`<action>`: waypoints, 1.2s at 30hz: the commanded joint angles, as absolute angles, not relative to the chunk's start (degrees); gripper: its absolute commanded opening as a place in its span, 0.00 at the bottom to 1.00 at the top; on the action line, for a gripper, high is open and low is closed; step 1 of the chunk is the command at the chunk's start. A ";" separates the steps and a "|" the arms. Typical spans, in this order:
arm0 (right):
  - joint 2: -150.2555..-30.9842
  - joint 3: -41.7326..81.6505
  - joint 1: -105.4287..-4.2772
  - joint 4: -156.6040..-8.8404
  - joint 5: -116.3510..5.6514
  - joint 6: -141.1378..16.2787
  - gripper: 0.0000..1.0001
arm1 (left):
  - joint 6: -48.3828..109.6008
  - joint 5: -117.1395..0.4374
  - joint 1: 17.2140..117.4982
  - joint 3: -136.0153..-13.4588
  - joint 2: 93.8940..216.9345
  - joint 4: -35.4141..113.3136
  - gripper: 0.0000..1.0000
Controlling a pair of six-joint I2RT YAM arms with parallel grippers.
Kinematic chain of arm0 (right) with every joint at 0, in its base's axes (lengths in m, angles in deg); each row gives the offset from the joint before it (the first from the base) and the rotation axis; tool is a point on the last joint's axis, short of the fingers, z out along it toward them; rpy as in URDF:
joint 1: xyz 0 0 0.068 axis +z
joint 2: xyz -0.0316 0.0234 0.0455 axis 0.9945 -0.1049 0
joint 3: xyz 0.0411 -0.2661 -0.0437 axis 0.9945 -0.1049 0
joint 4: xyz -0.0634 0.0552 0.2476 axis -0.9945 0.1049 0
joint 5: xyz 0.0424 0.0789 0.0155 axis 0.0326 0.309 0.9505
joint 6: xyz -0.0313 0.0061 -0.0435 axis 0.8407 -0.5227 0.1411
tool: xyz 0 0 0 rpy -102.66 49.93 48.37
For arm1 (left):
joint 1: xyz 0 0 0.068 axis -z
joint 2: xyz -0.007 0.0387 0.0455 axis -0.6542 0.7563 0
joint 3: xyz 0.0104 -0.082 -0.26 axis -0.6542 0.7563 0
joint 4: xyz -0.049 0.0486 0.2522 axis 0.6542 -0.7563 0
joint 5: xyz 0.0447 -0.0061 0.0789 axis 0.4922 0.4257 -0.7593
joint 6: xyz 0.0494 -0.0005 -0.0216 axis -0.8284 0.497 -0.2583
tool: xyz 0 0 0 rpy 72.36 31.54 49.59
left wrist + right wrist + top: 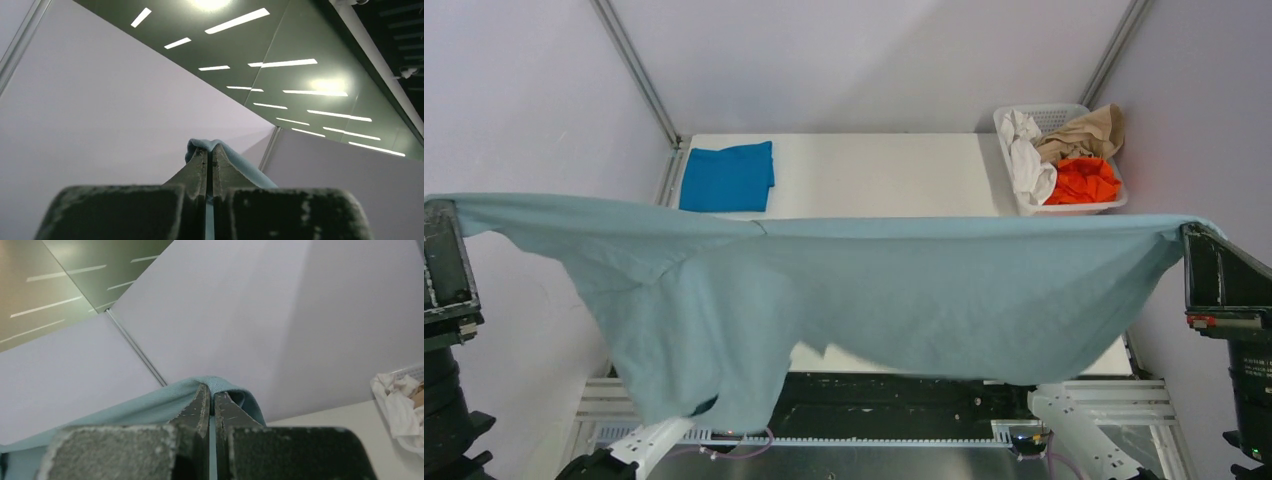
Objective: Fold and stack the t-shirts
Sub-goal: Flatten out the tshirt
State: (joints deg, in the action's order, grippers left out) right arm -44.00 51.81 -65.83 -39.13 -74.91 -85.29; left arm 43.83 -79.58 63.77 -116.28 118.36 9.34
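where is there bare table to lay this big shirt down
The far middle of the white table is bare, between the folded blue shirt at far left and the laundry basket at far right. Those two corners are crowded. The near table is mostly hidden behind the hanging grey-blue shirt, so I cannot tell there.

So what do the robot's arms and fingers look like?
The left fingers and right fingers are dark grey, thin and pointy, on chunky scuffed blocks. The right arm is a black box up top with a small red stripe. The lower links are white, with a thin pink cable.
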 commanded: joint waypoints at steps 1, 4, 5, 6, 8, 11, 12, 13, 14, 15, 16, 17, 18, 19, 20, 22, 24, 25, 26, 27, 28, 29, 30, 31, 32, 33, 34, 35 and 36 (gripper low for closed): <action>-47.10 51.39 -66.25 -35.95 -80.01 -82.14 0.00 | 38.05 -79.69 63.65 -119.48 124.41 9.79 0.00; -47.00 44.87 -66.15 -39.95 -81.53 -81.97 0.00 | 35.27 -84.99 63.67 -116.80 128.15 10.08 0.00; -47.49 42.17 -66.03 -40.85 -82.26 -81.74 0.00 | 34.31 -86.44 63.64 -115.28 129.30 10.58 0.00; -47.94 40.88 -65.91 -42.38 -82.82 -81.60 0.00 | 31.75 -89.32 63.63 -114.34 131.73 11.06 0.00; -49.81 37.01 -65.92 -44.93 -85.59 -80.98 0.00 | 27.31 -92.52 63.60 -108.94 135.82 13.74 0.00; -54.04 28.01 -66.30 -52.03 -89.36 -79.39 0.00 | 22.05 -89.78 60.93 -102.22 141.22 19.57 0.00; -55.21 26.25 -67.08 -53.31 -90.87 -79.23 0.00 | 22.26 -88.66 59.77 -99.07 144.11 20.65 0.00; -58.05 22.90 -67.66 -55.71 -90.99 -79.41 0.00 | 23.40 -86.56 57.52 -97.75 145.68 22.71 0.00; -61.30 19.78 -69.53 -56.81 -90.16 -80.09 0.00 | 23.89 -85.81 56.44 -95.36 149.29 24.72 0.00; -63.02 18.31 -70.82 -59.20 -88.88 -80.59 0.00 | 24.35 -84.22 54.82 -94.31 153.47 25.82 0.00; -66.88 15.25 -73.37 -60.54 -85.46 -81.57 0.00 | 24.33 -83.42 54.25 -92.13 155.50 28.53 0.00; -69.01 13.76 -75.95 -64.00 -83.54 -82.04 0.00 | 23.94 -81.84 53.50 -90.98 159.92 30.10 0.00; -73.25 10.92 -77.06 -65.97 -79.71 -82.70 0.00 | 23.68 -81.04 53.33 -89.25 162.42 33.40 0.00; -75.72 9.88 -78.89 -69.97 -77.99 -83.00 0.00 | 23.09 -79.07 53.18 -88.67 167.32 34.95 0.00; -80.88 8.61 -79.59 -73.87 -75.11 -83.38 0.00 | 22.68 -78.03 53.13 -88.85 170.20 36.13 0.00; -88.89 8.24 -80.76 -79.64 -72.67 -82.66 0.00 | 22.65 -75.40 53.10 -92.34 179.37 36.47 0.00; -95.68 9.08 -81.26 -84.24 -70.28 -82.25 0.00 | 23.48 -74.47 53.13 -97.69 188.12 34.95 0.00; -97.48 9.40 -81.32 -85.54 -69.23 -81.99 0.00 | 23.63 -74.20 53.09 -101.89 193.34 34.05 0.00; -100.87 10.38 -81.29 -87.12 -69.01 -81.35 0.00 | 24.16 -73.87 53.12 -103.82 195.52 31.93 0.00; -102.23 10.97 -81.33 -87.51 -69.29 -81.05 0.00 | 24.45 -73.67 53.13 -106.98 199.17 31.09 0.00; -104.91 12.60 -81.34 -87.29 -69.65 -80.69 0.00 | 24.82 -73.01 53.09 -107.86 200.50 30.42 0.00; -107.10 14.28 -81.45 -87.15 -70.13 -80.54 0.00 | 25.05 -72.76 53.12 -109.14 202.33 30.34 0.00; -108.02 14.99 -81.44 -87.04 -70.21 -80.47 0.00 | 25.37 -72.61 53.11 -109.60 203.04 30.27 0.00; -109.57 16.33 -81.43 -87.07 -70.05 -80.02 0.00 | 25.54 -72.69 53.09 -110.21 204.06 30.22 0.00; -110.27 16.89 -81.48 -87.33 -69.99 -79.77 0.00 | 26.06 -73.25 53.12 -110.35 204.67 30.25 0.00; -111.56 17.86 -81.51 -87.39 -70.10 -79.32 0.00 | 26.37 -73.45 53.10 -110.59 204.87 30.25 0.00; -112.14 18.45 -81.56 -87.28 -70.28 -79.11 0.00 | 26.80 -73.66 53.08 -110.55 205.20 30.25 0.00; -113.26 19.57 -81.63 -87.10 -70.94 -78.65 0.00 | 27.13 -73.78 53.08 -110.55 205.27 30.25 0.00; -113.87 20.18 -81.79 -86.70 -71.23 -78.43 0.00 | 27.60 -74.05 53.10 -110.53 205.30 30.21 0.00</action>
State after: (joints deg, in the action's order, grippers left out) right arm -112.17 14.93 -81.30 -81.97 -70.21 -80.52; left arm 25.60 -73.88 53.26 -107.27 206.40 27.76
